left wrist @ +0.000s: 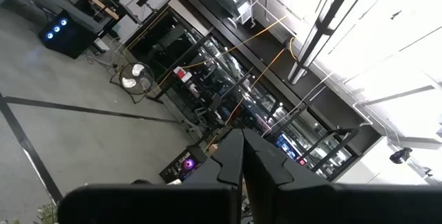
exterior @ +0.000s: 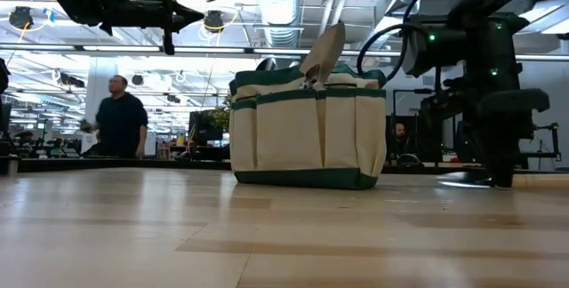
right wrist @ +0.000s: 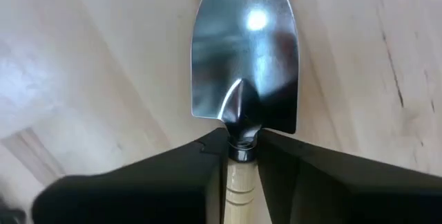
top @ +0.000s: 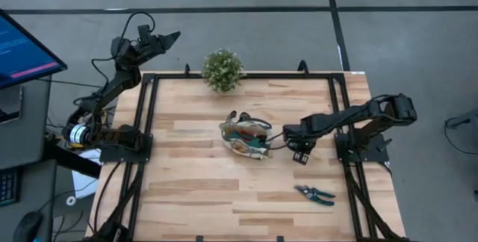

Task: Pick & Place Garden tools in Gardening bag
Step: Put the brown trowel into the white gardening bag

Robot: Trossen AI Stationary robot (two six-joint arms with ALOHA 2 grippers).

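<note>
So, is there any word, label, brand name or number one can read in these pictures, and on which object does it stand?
None can be read.
Monitor beside the table: lines of text on the screen, too small to read.
Gardening bag: plain canvas, no lettering visible.
Trowel in the right hand: bare blade, no stamp visible.
Pruning shears: no marking can be made out.

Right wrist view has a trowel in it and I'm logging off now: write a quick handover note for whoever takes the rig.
Right gripper: shut on the trowel at the neck of its handle, low over the table, just right of the gardening bag.
Left gripper: shut, empty, raised past the table's far left corner.
Done: the bag stands mid-table with at least one trowel blade sticking out of it.
Left: get the held trowel into the bag, then the pruning shears lying near the front right. The potted plant stays where it is.
</note>
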